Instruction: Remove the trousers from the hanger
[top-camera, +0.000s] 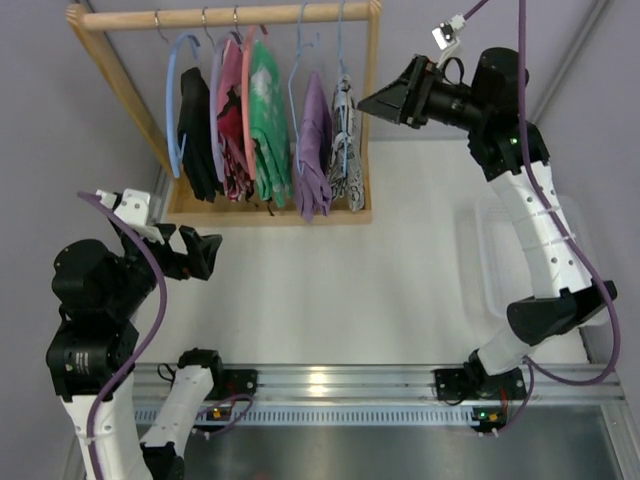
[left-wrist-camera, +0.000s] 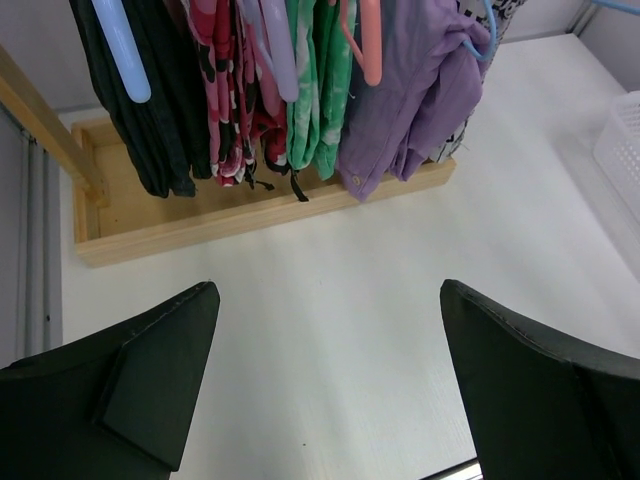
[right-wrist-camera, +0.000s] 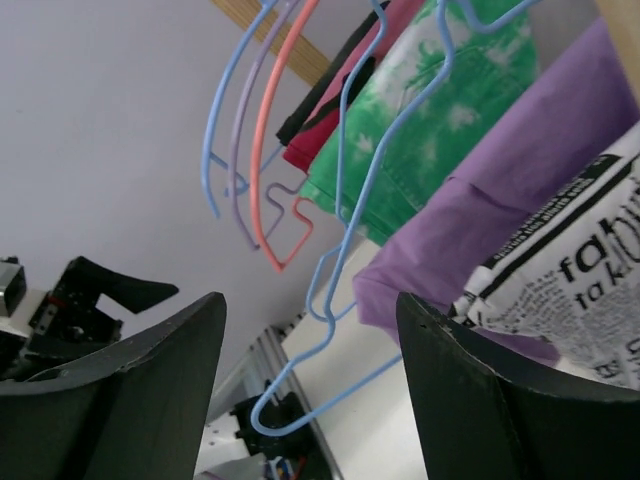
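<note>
The trousers (top-camera: 343, 135), white with black print, hang at the right end of the rack on a thin light-blue wire hanger (top-camera: 341, 45). My right gripper (top-camera: 366, 103) is open and empty, level with the trousers and just to their right. In the right wrist view the trousers (right-wrist-camera: 590, 270) sit at the right. The rounded end of a light-blue hanger (right-wrist-camera: 290, 420) shows between my fingers, and nothing is gripped. My left gripper (top-camera: 210, 255) is open and empty, high above the table, well short of the rack. The left wrist view shows a sliver of the trousers (left-wrist-camera: 505, 15).
A wooden rack (top-camera: 270, 212) holds a black garment on a thick blue hanger (top-camera: 195, 130), a pink-red one (top-camera: 232, 110), a green top (top-camera: 268, 110) and a purple garment (top-camera: 312, 140). A clear bin (top-camera: 500, 250) stands on the right.
</note>
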